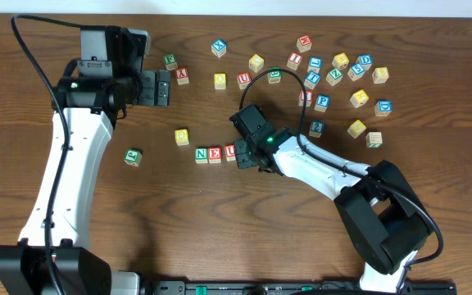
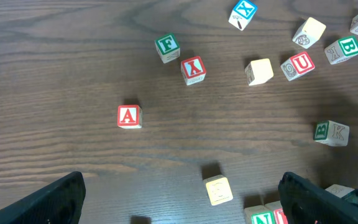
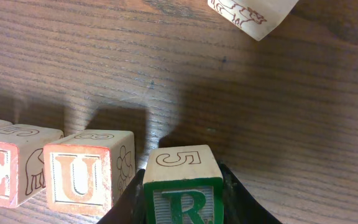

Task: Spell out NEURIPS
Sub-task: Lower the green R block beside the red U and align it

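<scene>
overhead: dark wood-grain table (image 1: 179, 229).

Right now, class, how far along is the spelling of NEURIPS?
Done: N, E and U sit in a row. In hand: the right claw holds the R cube beside U. To do: the last three letters are not in the row yet; the left claw hangs open, empty.

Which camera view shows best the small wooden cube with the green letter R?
The right wrist view: the small wooden cube with the green letter R sits close in the foreground, letter readable, gripped in the right pincer. Overhead, that pincer covers it. The left wrist view shows no readable R.
</scene>
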